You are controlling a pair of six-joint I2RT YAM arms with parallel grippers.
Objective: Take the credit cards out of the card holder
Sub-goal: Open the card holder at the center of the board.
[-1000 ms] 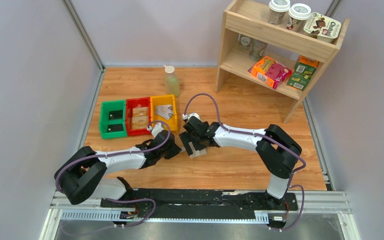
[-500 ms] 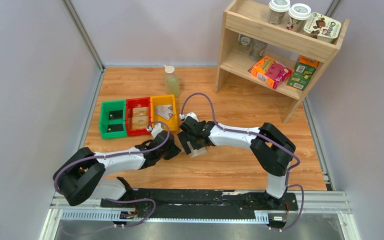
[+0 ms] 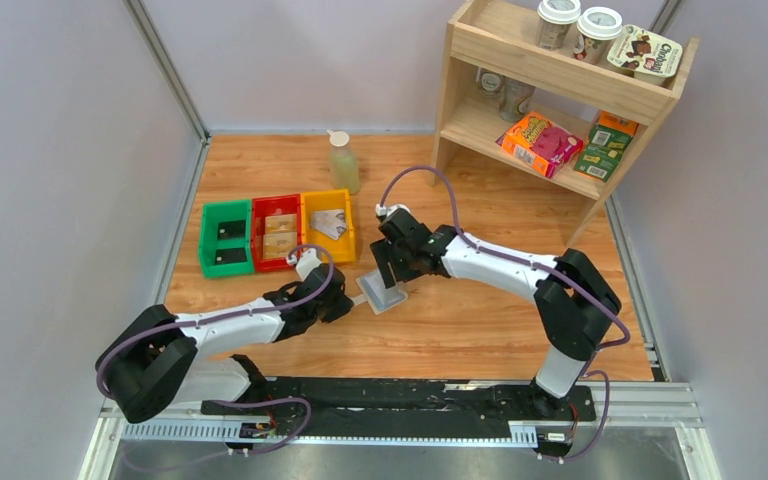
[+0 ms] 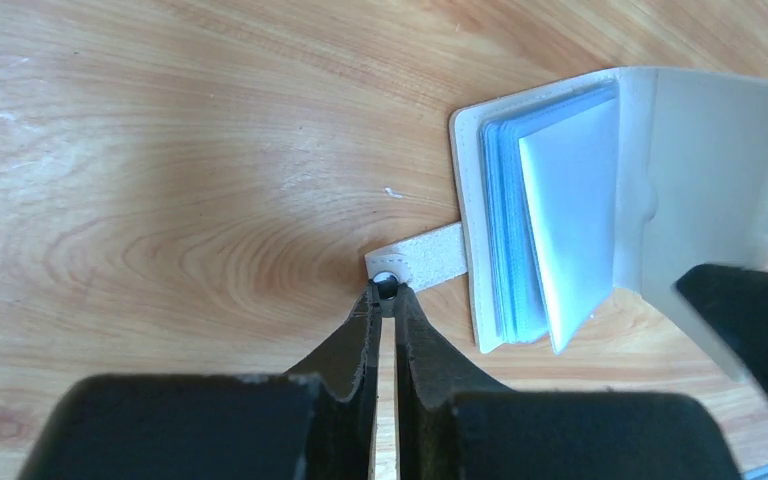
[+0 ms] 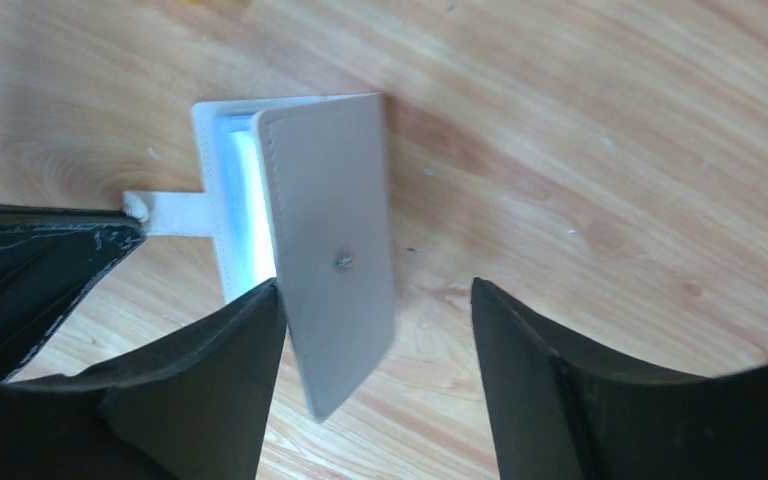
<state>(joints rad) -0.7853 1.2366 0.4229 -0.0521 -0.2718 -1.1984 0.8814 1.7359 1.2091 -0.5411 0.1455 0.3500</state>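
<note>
Card holder point(image 3: 382, 293) half open on counter point(image 3: 480, 320), near yellow bin point(image 3: 350, 225).
Left gripper point(image 4: 385, 290) clenched on clasp tab point(image 4: 422, 260) as anchor; right gripper point(image 5: 375, 285) released astride raised cover point(image 5: 330, 250): pinch it, fold flat slowly.

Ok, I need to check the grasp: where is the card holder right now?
Top view, centre: the beige folding card holder lies half open right of the left tool, which pinches its clasp tab.

Left arm point(image 3: 225, 322), right arm point(image 3: 500, 262): white links, black joints, purple cables point(image 3: 425, 168). Gripper fingers point(image 4: 345, 350) black, wedge-shaped, scuffed edges.
</note>
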